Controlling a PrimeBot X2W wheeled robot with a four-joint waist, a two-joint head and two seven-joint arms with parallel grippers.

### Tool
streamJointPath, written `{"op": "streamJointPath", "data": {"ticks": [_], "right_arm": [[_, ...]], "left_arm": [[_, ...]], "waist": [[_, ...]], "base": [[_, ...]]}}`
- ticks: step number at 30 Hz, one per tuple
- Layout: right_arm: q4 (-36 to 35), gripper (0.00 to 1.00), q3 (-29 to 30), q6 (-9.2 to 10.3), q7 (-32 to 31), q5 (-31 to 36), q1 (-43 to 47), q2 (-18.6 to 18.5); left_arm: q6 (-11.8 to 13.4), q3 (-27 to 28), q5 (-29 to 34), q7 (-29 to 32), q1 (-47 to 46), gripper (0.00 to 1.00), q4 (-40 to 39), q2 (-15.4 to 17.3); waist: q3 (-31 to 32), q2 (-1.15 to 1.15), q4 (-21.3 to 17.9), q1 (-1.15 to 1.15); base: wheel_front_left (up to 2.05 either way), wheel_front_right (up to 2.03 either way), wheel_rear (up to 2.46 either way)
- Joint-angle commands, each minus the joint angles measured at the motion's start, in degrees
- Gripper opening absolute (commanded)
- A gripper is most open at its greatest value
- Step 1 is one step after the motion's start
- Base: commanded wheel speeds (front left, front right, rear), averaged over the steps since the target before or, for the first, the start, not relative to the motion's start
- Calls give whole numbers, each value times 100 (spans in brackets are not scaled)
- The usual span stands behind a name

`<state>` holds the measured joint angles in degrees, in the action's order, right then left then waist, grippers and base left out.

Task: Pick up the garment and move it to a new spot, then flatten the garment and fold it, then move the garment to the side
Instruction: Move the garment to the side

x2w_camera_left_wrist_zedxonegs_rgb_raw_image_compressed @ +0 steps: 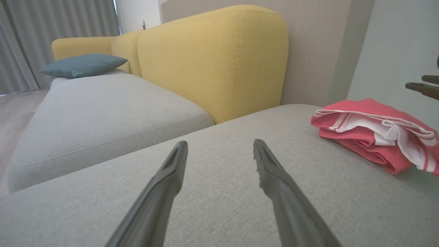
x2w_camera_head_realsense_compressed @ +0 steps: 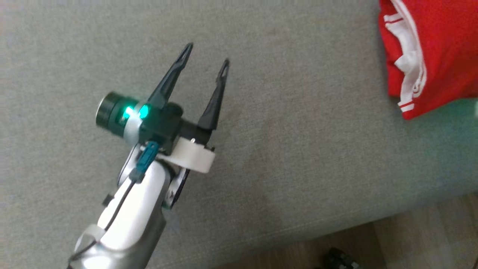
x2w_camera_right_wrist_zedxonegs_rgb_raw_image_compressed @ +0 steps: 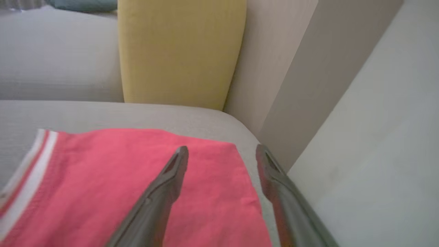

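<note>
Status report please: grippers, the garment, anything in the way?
Left gripper open, empty, over the grey cushion. Right gripper open, over a corner of the red garment. Garment folded, at the cushion's right side. Nothing in the way.

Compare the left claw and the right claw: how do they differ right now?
The left claw hovers over bare grey cushion, well apart from the garment; the right claw hangs over the folded garment's edge. The left claw faces open seat; the right claw faces the wall at the cushion's corner. Shared: both are open and empty.
</note>
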<state>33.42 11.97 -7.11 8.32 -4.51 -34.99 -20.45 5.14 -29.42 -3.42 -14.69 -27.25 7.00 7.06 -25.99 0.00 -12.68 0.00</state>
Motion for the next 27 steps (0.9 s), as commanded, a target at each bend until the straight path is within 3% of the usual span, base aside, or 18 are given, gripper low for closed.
{"op": "streamJointPath", "data": {"ticks": [1,9,15,27], "right_arm": [[-337,100,-155,-37,155,-110,377,23],[-1776,100,-753,-37,201,-455,1604,838],[-2547,100,-1176,-37,0,-594,2142,1222],[-3379,100,-1542,-37,-419,-579,2911,1578]], "left_arm": [[78,236,-65,-27,135,100,-176,65],[378,552,-334,-29,836,100,-290,124],[561,799,-492,-30,1185,100,-370,147],[800,1408,-737,-30,2001,100,-499,449]], "waist": [[314,0,40,0],[970,0,358,0],[1209,0,690,0],[1764,0,1168,0]], "base": [[0,0,0],[0,0,0],[0,0,0],[0,0,0]]}}
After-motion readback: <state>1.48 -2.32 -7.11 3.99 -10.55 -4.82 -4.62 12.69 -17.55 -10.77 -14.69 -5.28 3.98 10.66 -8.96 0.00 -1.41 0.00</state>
